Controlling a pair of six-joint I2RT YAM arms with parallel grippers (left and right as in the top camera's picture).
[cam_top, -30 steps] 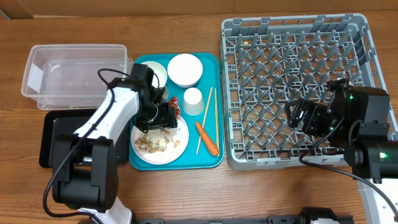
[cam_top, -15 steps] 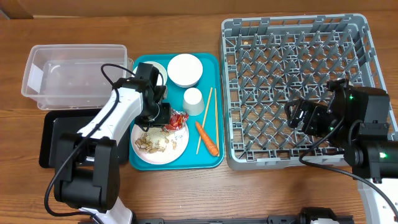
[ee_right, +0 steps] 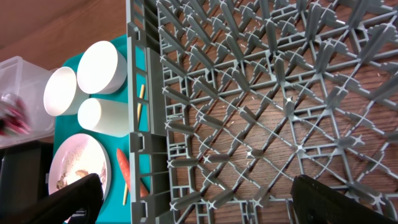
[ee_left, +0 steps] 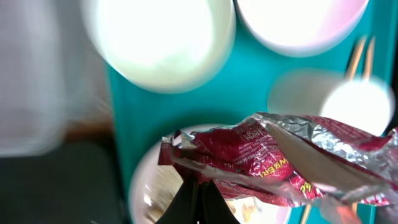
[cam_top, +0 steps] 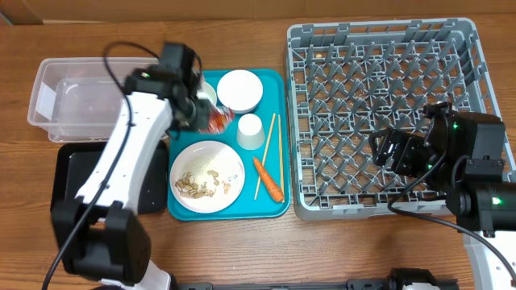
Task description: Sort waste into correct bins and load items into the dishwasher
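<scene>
My left gripper [cam_top: 201, 118] is shut on the crumpled red-and-silver wrapper [cam_top: 216, 122] and holds it in the air above the back left of the teal tray, over a partly hidden white bowl [cam_top: 206, 90]. In the left wrist view the wrapper [ee_left: 280, 155] hangs from the closed fingertips [ee_left: 208, 202] above the plate [ee_left: 152, 186]. The plate [cam_top: 207, 177] carries nut shells and crumbs. A second bowl [cam_top: 239, 90], the cup [cam_top: 251, 130], the chopsticks [cam_top: 271, 149] and the carrot [cam_top: 268, 179] lie on the tray. My right gripper [cam_top: 395, 149] hovers open over the grey dish rack [cam_top: 387, 48], holding nothing.
The clear tub [cam_top: 97, 97] stands left of the teal tray [cam_top: 278, 205], with the black tray [cam_top: 68, 181] in front of it. The rack's upright pegs [ee_right: 261, 93] fill the right wrist view.
My left gripper closed on the wrapper at the plate, lifted it and swung back and left toward the bowls. The right arm has not moved.
</scene>
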